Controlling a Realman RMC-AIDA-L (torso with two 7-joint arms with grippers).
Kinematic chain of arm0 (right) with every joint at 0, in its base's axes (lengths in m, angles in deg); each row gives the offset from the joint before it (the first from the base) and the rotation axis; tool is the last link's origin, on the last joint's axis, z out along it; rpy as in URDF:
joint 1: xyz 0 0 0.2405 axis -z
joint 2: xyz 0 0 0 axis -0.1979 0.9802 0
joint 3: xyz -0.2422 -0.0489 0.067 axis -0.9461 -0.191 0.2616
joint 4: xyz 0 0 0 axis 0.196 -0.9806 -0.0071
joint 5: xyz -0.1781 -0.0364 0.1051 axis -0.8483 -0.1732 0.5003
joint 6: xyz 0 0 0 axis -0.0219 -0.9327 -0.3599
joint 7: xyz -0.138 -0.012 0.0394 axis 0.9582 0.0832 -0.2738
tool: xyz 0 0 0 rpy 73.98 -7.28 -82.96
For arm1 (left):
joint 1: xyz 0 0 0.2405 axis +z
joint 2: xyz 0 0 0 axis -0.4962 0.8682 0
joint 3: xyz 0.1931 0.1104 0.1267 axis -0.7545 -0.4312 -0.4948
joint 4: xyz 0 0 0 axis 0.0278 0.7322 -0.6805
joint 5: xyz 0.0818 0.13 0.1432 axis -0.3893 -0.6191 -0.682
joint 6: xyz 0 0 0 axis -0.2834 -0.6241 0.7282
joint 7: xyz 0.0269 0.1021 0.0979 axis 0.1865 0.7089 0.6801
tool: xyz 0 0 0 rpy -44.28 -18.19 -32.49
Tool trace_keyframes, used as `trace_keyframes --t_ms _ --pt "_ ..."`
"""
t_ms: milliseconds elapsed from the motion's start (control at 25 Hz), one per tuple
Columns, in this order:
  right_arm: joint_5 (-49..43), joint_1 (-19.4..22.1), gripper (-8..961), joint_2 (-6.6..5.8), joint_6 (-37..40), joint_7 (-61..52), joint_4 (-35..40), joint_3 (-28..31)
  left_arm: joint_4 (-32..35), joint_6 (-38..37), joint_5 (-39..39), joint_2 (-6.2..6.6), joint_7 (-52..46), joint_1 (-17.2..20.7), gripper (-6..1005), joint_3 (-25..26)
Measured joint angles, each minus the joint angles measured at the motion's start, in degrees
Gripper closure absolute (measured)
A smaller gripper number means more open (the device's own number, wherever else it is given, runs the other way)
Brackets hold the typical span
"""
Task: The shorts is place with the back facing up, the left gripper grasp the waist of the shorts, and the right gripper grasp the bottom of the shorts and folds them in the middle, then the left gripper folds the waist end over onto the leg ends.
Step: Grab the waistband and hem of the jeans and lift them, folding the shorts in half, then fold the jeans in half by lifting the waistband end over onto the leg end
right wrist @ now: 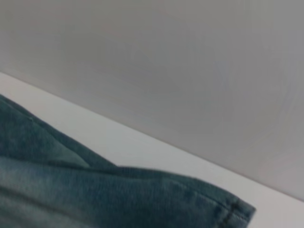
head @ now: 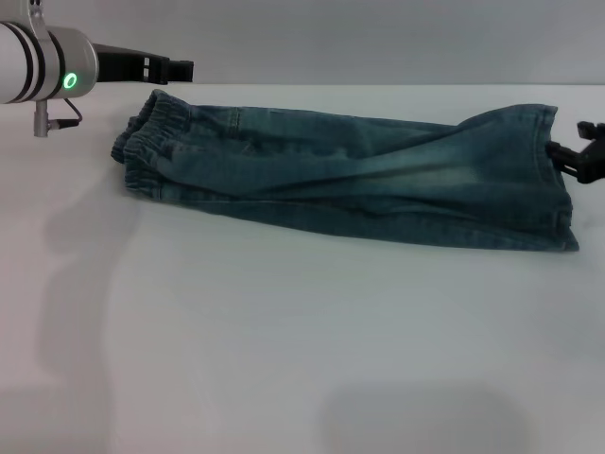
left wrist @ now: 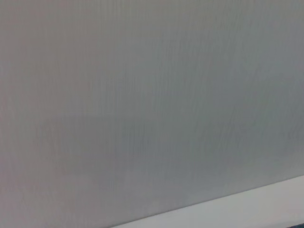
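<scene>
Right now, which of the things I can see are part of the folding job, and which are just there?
Part of the job:
- faded blue-green denim shorts, already folded lengthwise
- left gripper, black claw beside the elastic waist
- right gripper, black claw at the hem end

Just there:
- white table
- grey wall

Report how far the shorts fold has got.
Done, by the look of it: the shorts lie folded lengthwise into one narrow strip on the table, waist end on the left, leg ends on the right. In hand: the left gripper hovers just behind the waist end, gripping nothing; the right gripper sits at the hems. Left: fold the waist end over onto the leg ends.
</scene>
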Motion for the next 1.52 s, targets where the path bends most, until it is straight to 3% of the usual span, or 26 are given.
trace_keyframes --t_ms 280,600,960,1320,1520 --pt "3.48 3.10 447 0.03 1.92 -3.75 4.16 0.11 0.17 -0.37 0.04 0.01 0.00 -0.03 155 0.03" --pt "20.71 6.14 446 0.02 6.99 2.86 6.99 -0.12 2.06 -9.72 -0.61 1.05 -0.49 0.18 154 1.98" --pt "21.57 4.99 448 -0.02 8.78 4.91 6.57 -0.98 2.28 -15.81 -3.08 4.07 1.46 3.53 154 4.53" --pt "21.64 3.80 447 -0.15 8.88 4.98 7.00 -3.03 1.74 -18.59 -2.75 5.17 9.05 5.12 153 4.79" --pt "21.67 3.76 447 -0.17 9.14 4.98 7.08 -3.10 -0.01 -23.30 -1.71 5.18 16.67 4.08 155 9.09"
